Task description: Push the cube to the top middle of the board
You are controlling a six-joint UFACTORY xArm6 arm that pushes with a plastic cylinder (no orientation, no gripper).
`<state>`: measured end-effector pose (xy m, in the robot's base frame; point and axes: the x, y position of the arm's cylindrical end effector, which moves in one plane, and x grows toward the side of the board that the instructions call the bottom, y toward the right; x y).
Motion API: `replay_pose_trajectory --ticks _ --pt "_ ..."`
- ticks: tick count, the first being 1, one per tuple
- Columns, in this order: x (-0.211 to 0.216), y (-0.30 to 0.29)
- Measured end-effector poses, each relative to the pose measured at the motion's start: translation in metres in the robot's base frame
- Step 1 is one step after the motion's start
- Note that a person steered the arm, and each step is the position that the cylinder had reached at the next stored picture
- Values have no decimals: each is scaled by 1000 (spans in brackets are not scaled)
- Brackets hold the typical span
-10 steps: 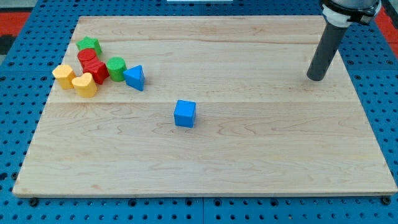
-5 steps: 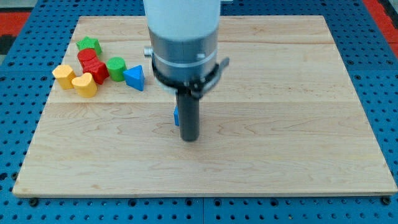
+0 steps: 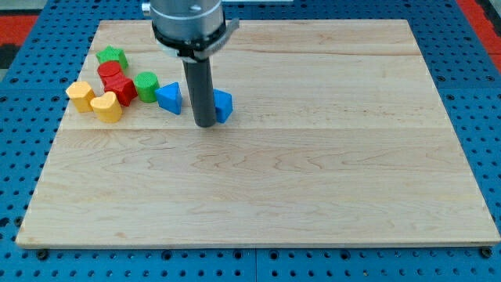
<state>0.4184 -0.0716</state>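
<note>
The blue cube (image 3: 223, 106) sits on the wooden board (image 3: 313, 172), left of centre in the upper half, partly hidden behind my rod. My tip (image 3: 205, 124) rests on the board just at the cube's lower left, touching or nearly touching it. The rod rises toward the view's top.
A cluster lies at the view's upper left: a blue triangular block (image 3: 169, 98), a green cylinder (image 3: 145, 84), two red blocks (image 3: 117, 83), a green star-like block (image 3: 112, 56), and two yellow blocks (image 3: 94, 100).
My tip came from the upper right to below the cube, then moved up and left. The cube has slid toward the view's top, now near the blue triangular block.
</note>
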Motion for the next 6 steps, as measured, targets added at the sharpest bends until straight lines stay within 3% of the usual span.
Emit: replay_pose_trajectory --ticks 3,5,6 --pt "-121 87" --pt "-134 160" --pt "-149 144"
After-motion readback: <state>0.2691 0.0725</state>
